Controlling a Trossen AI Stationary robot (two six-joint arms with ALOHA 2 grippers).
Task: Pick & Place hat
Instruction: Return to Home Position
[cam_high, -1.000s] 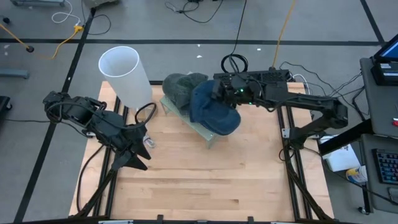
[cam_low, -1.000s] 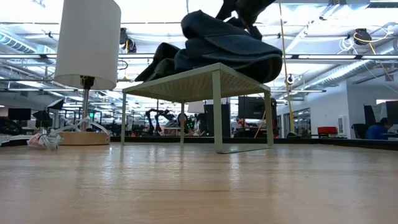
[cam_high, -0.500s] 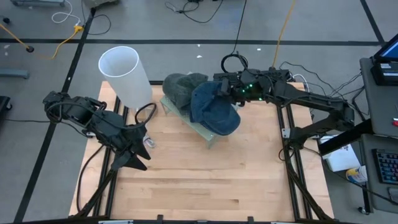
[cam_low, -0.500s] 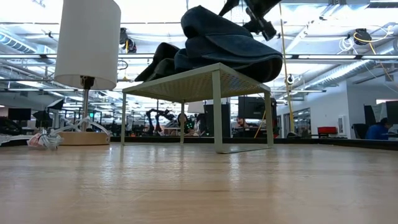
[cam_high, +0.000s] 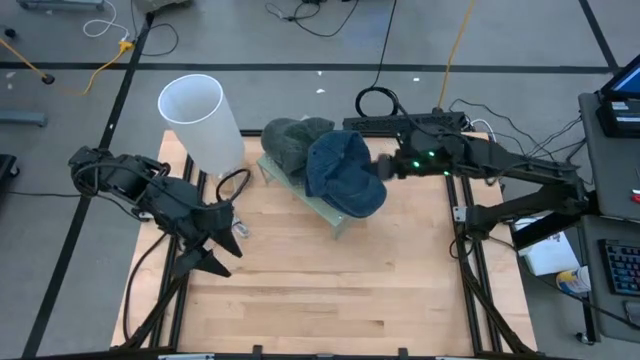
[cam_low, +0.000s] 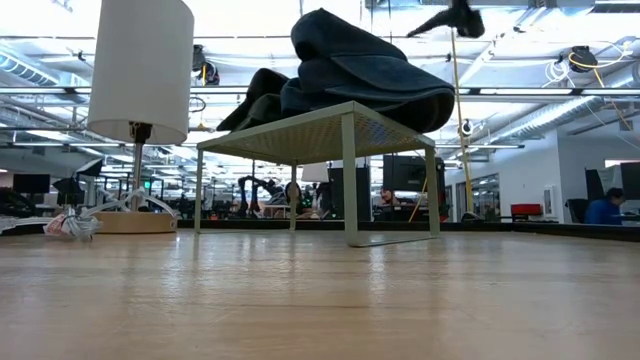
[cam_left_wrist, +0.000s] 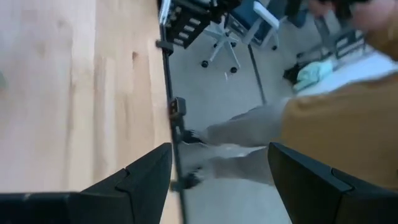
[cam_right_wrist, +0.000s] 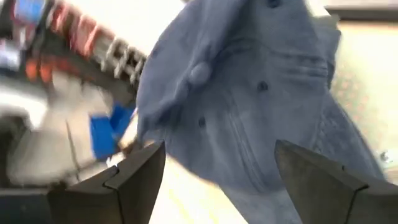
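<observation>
**Caps stacked; right arm not yet home**

The jaws on your right arm (cam_high: 480, 160) stand apart and empty, just beside the blue cap (cam_high: 345, 178) and clear of it. That cap lies straight ahead of those jaws on the shelf (cam_high: 336, 222), overlapping a darker cap (cam_high: 290, 142) beyond it. The jaws on your left arm (cam_high: 150, 195), also apart and empty, hang over the table (cam_high: 300, 290), well away from the shelf. Stacking looks finished. What's left, by my judgement, is bringing the right arm home.

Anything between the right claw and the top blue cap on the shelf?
Nothing visible. The open right claw hangs just beside the blue fabric cap resting atop the pale green mesh shelf, only air between. The left claw waits at the left of the wooden table.
</observation>
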